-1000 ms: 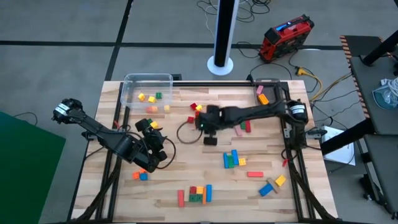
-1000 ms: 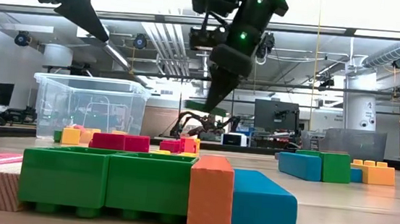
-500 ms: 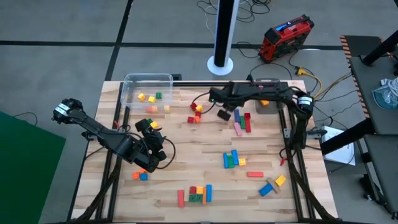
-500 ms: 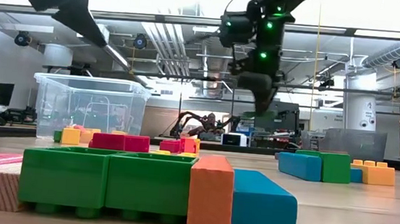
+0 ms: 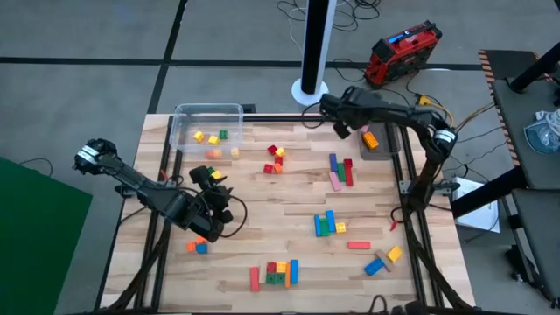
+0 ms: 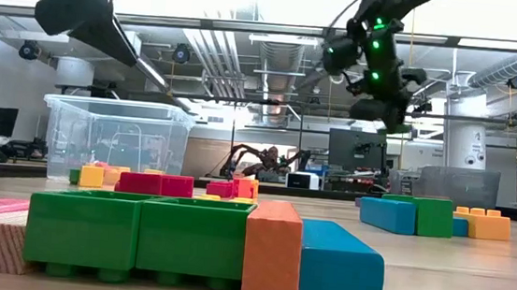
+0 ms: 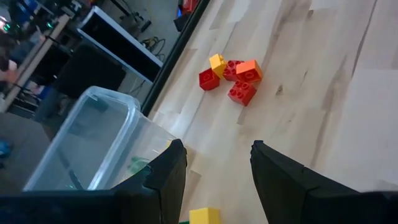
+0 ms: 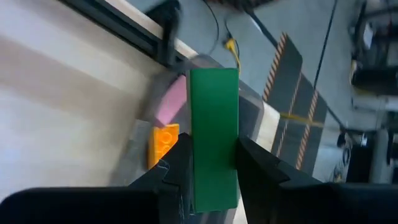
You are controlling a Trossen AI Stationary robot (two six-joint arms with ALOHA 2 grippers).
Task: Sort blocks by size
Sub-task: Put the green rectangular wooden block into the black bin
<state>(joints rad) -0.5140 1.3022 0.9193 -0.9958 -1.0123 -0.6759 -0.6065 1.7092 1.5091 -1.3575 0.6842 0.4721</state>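
Green bar (image 8: 213, 137) sits clamped in the right gripper (image 5: 342, 128), high near the far-right container (image 5: 378, 142) — carry step; next, lower and release. Left gripper (image 7: 214, 180) waits with fingers apart, holding nothing, near the clear tub (image 5: 207, 122).

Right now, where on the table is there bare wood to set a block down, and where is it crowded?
Bare wood lies mid-table, between the left gripper and the blue-green cluster. Another free strip runs along the far edge between the clear tub and the right gripper, which holds a green bar. Crowded: the near edge around the green blocks.
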